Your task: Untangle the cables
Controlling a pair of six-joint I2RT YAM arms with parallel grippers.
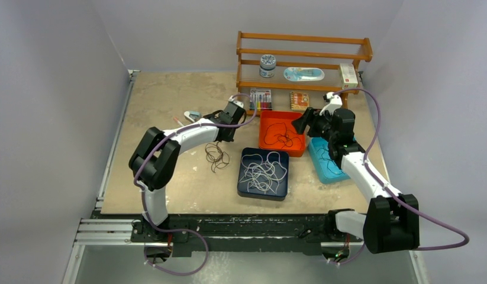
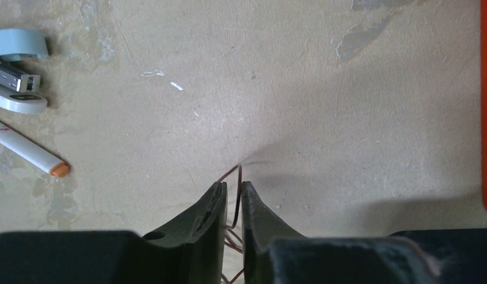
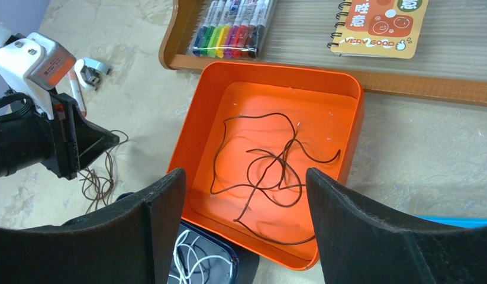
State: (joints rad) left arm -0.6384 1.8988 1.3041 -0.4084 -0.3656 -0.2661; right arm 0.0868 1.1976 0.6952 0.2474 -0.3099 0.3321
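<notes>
A brown cable (image 1: pixel 216 155) lies in a loose heap on the table just left of the trays. My left gripper (image 1: pixel 222 139) is down at the heap's far edge. In the left wrist view, my left gripper (image 2: pixel 233 184) has its jaws drawn together to a slim slit with strands of the brown cable (image 2: pixel 238 198) caught between them. A dark cable (image 3: pixel 286 154) curls inside the orange tray (image 3: pixel 276 66). My right gripper (image 3: pixel 245 171) hovers open above that tray's right edge, holding nothing. A white cable (image 1: pixel 263 171) fills the navy tray (image 1: pixel 247 190). Another dark cable (image 1: pixel 326 160) lies in the blue tray (image 1: pixel 319 171).
A wooden shelf (image 1: pixel 303 59) stands at the back with a tin, a box, markers (image 3: pixel 235 26) and a notebook (image 3: pixel 380 23). A stapler (image 2: pixel 16 71) and a pen (image 2: pixel 28 151) lie on the table beyond the left gripper.
</notes>
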